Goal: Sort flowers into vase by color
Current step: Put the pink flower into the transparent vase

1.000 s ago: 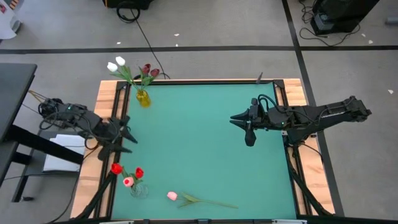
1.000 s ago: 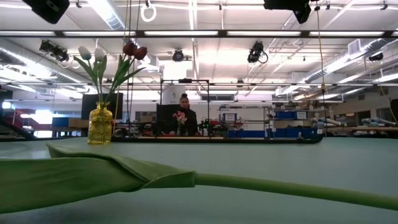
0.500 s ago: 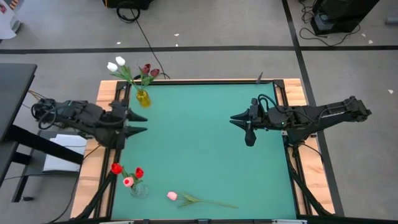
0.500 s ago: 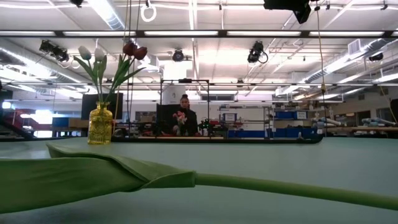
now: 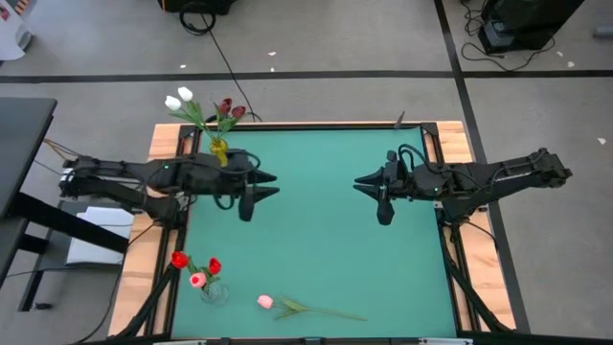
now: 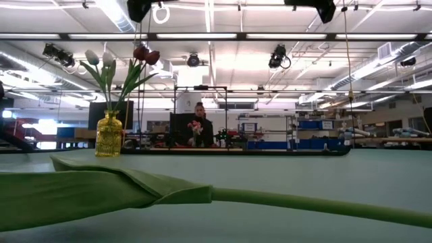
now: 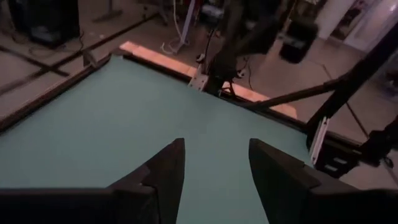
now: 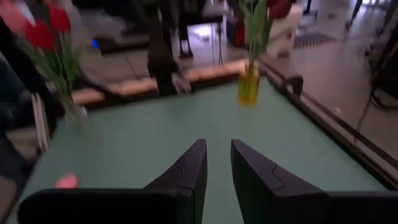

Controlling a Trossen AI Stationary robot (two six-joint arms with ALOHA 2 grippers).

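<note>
At the near edge of the green-topped bench lies one pink tulip, alone, its long thin stem and leaf stretched flat along the mat; near it, at the near-left corner, a clear glass vase holds three flowers, two bright red and one pink; over the middle, the left end effector hangs above bare mat with fingers apart and nothing between them, and the right end effector faces it from well apart, fingers slightly parted, also empty; at the far-left corner a yellow glass vase carries four tulips, two white and two dark maroon.
</note>
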